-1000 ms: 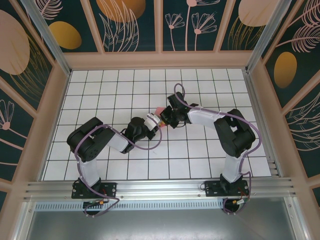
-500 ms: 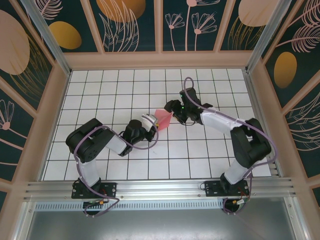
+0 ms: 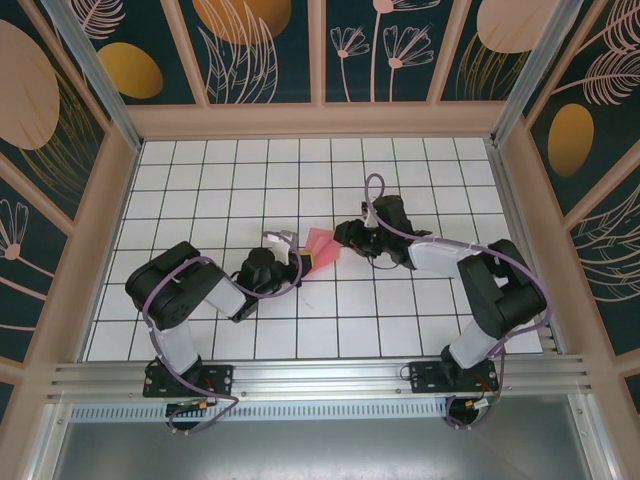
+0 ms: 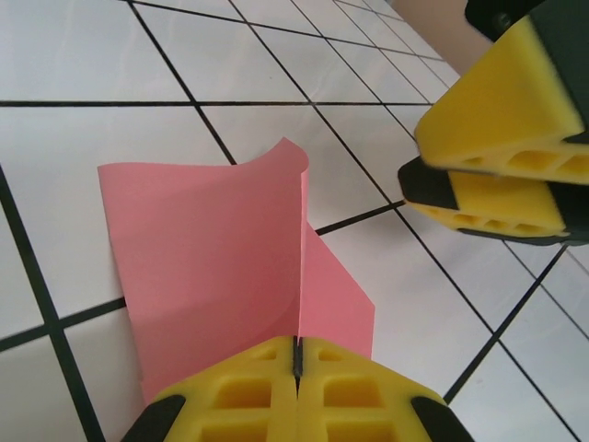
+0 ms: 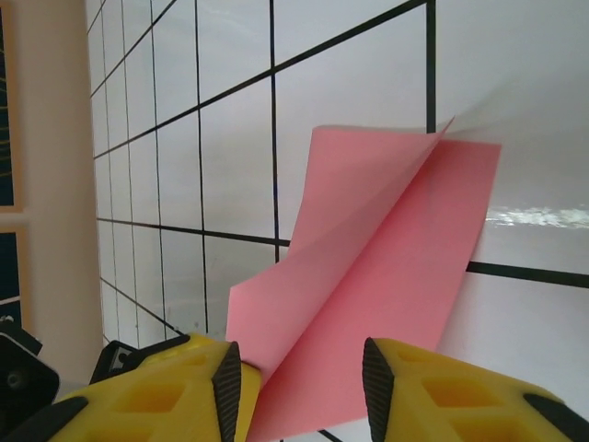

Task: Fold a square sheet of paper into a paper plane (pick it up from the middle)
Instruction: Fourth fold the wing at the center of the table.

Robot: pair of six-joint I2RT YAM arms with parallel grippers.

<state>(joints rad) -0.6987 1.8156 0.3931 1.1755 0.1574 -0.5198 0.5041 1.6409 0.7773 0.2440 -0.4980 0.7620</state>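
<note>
The square sheet of paper is salmon-pink and folded along one crease, and its two flaps splay apart over the white grid tiles. It has no dart shape. My left gripper is shut on the sheet at its folded edge, with the yellow pads pressed together. In the top view the sheet lies between the left gripper and the right gripper. My right gripper is open, and the sheet runs into the gap between its pads. Its yellow fingers hover at the sheet's far end.
The white grid-tiled table is ringed by a tan wooden frame with dark floral panels. An aluminium rail runs along the near edge by the arm bases. Purple cables loop off both arms.
The grippers, close together a second ago, have drawn apart. The left gripper has pulled back a little with the sheet. The right arm has drawn back and risen a little.
</note>
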